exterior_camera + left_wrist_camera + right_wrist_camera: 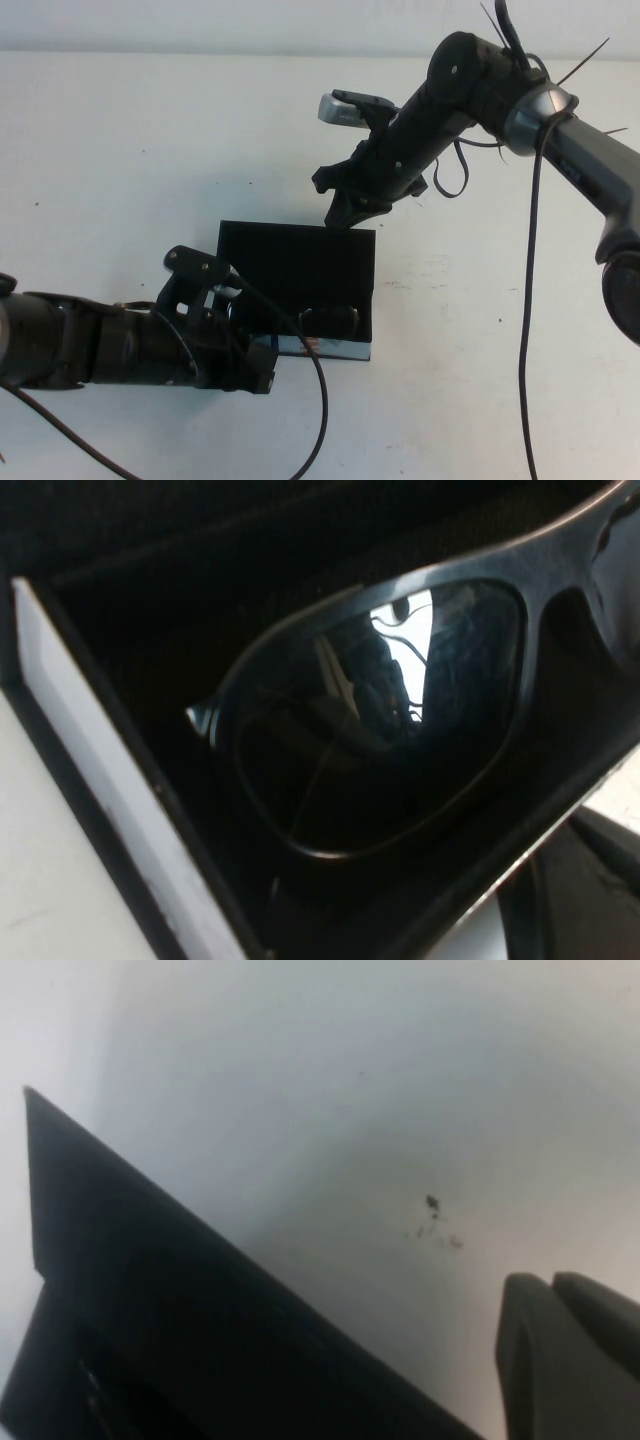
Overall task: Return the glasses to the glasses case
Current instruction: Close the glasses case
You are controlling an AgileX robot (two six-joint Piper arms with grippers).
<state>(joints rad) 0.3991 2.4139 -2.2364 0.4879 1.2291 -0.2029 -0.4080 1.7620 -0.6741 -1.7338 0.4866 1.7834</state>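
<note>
**Glasses lying in the open case, both arms at the box**

With the lid standing open, the glasses case [300, 270] sits near the middle of the white table [120, 150], its long axis running left to right across the high view. The lid rises at the far side; the coloured front strip [330, 348] faces the robot.

The glasses [380, 730] lie inside the case. In the left wrist view one dark lens and its thick rim fill the tray, the frame running along the case's long axis, lens face turned up toward the camera, which it reflects. In the high view only a dark rim [335, 315] shows, toward the right end of the tray, close to the front wall. Which way the temples point cannot be told.

The left gripper [225, 300] reaches in from the robot's left and is at the left front corner of the case, over the tray's left end. Whether its fingers are parted or closed cannot be told; they are hidden against the black box.

The right gripper [345, 212] comes down from the far right and is at the top edge of the lid, near its right end. Its fingers [565, 1360] are pressed together, nothing between them; the right wrist view shows them just beside the lid's edge [200, 1300], contact unclear.
</note>
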